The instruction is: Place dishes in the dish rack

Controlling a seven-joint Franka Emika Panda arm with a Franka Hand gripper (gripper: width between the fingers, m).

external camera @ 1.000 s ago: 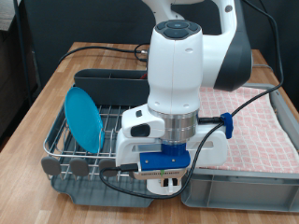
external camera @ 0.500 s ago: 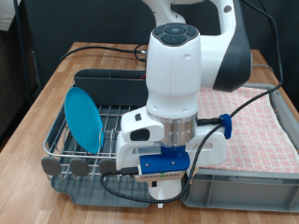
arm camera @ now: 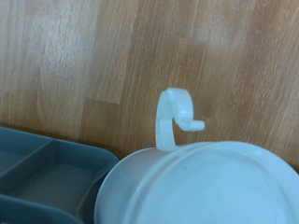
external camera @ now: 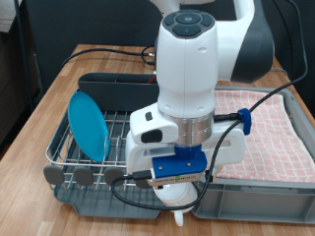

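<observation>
The big white robot arm is hanging low at the front of the dish rack [external camera: 94, 147], and its gripper [external camera: 177, 208] is down near the exterior view's bottom edge. The fingers are apart. The blue plate [external camera: 89, 123] is standing up on its edge in the rack's wire slots. In the wrist view, the white mug [arm camera: 201, 182] is sitting very close under the camera, with its handle sticking out over the wooden table [arm camera: 84, 65]. A grey bin [external camera: 256, 192] with pink checked cloth [external camera: 271, 133] is sitting just beside the rack.
</observation>
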